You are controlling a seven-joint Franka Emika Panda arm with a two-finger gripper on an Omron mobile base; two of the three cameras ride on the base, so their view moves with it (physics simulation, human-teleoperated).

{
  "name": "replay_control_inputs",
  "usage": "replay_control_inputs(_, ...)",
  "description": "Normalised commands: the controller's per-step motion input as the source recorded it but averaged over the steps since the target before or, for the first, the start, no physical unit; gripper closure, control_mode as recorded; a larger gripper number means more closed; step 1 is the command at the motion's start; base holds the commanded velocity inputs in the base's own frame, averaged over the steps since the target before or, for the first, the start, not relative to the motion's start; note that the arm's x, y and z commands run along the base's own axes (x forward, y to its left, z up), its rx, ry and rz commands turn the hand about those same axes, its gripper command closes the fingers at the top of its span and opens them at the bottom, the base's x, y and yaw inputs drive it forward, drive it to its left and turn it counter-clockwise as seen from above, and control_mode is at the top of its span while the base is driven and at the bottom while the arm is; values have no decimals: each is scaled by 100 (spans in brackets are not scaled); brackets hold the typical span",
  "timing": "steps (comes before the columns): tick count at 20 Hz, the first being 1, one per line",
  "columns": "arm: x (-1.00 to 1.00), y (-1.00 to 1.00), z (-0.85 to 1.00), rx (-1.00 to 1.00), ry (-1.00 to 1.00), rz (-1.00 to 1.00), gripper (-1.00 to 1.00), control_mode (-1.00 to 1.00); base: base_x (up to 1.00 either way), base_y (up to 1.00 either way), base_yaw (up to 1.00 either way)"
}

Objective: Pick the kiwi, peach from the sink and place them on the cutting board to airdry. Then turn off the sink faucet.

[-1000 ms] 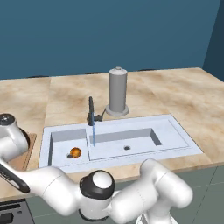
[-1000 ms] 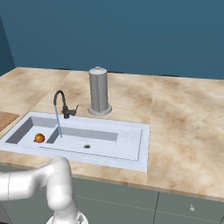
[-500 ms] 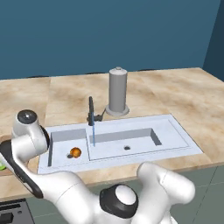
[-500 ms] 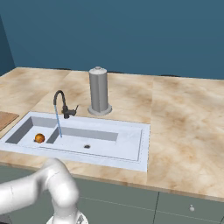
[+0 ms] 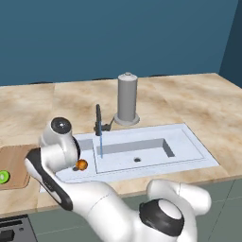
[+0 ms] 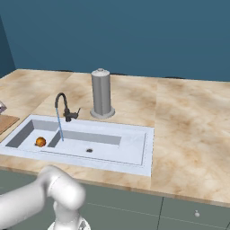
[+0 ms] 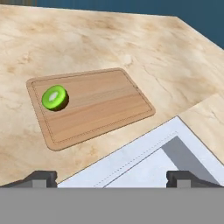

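On the cutting board (image 7: pixel 92 104), near one of its short ends, the kiwi (image 7: pixel 54 97) is already laid, and nothing else is seen on the wood. The peach (image 6: pixel 41 142) is found in the smaller compartment of the sink (image 6: pixel 134 155), resting on the basin floor close to the dividing wall, and water is seen running from the sink faucet (image 6: pixel 64 106) just on the other side of that wall. So it is judged that one fruit is done, and the peach and the faucet are left.

The hand (image 7: pixel 112 177) is released: in the hand view the two dark tips are set wide apart at the bottom, and nothing is held between them. It is placed above the bench (image 7: pixel 131 39), over the strip between the board and the corner of the sink.

The step in hand is judged to be the reach for the peach. To do it well, the hand should be turned away from the board and brought over the small compartment, then lowered straight down with the tips on both sides of the fruit. The peach is round and probably wet, so it may roll or slip; it should be taken at its widest part and closed on gently. The basin wall and the spout are near, so care with them is needed.

Relative to the hand, the peach is judged to lie lower, down in the basin, on the side away from the board.
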Motion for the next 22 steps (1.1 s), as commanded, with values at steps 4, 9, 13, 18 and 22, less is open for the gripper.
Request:
replay_control_inputs(4, 0, -53, 16, 3, 0, -8, -100, -100, 0, 0, 0)
replay_control_inputs(9, 4, -22, 1, 0, 0, -17, -100, -100, 0, 0, 0)
replay_control_inputs(13, 15, 1, -9, 0, 0, -2, -100, -100, 0, 0, 0)
replay_control_inputs(18, 0, -27, 3, 0, 0, -9, -100, -100, 0, 0, 0)
replay_control_inputs(22, 0, -30, 2, 1, 1, -18, -100, -100, 0, 0, 0)
